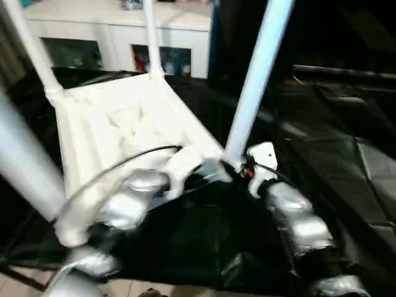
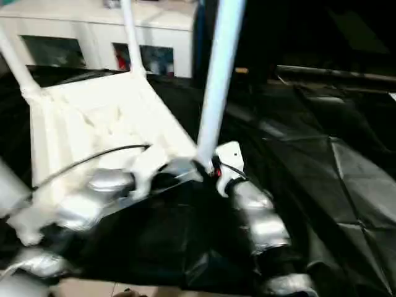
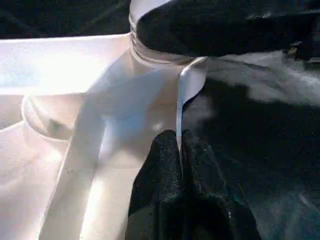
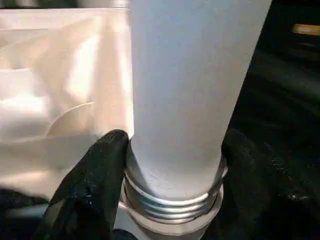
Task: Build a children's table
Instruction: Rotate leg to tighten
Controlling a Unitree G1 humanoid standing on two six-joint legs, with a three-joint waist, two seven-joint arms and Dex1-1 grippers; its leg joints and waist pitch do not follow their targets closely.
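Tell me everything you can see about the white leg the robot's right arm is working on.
The leg is a long, smooth, white plastic-looking tube, standing nearly upright at the near right corner of the upturned tabletop. Its threaded base sits in the corner socket, with several thread rings still exposed. The right gripper has its jaws around the base.

Four upright legs [image 1: 255, 86] ring the upturned top [image 1: 117, 124], fencing its hollow on every corner. To the right the black worktop [image 1: 334, 154] lies bare and open. The right pincer [image 4: 165, 175] straddles the near right leg's base, the left pincer [image 3: 177, 150] pinched on the rim just beside it, crowding that corner.
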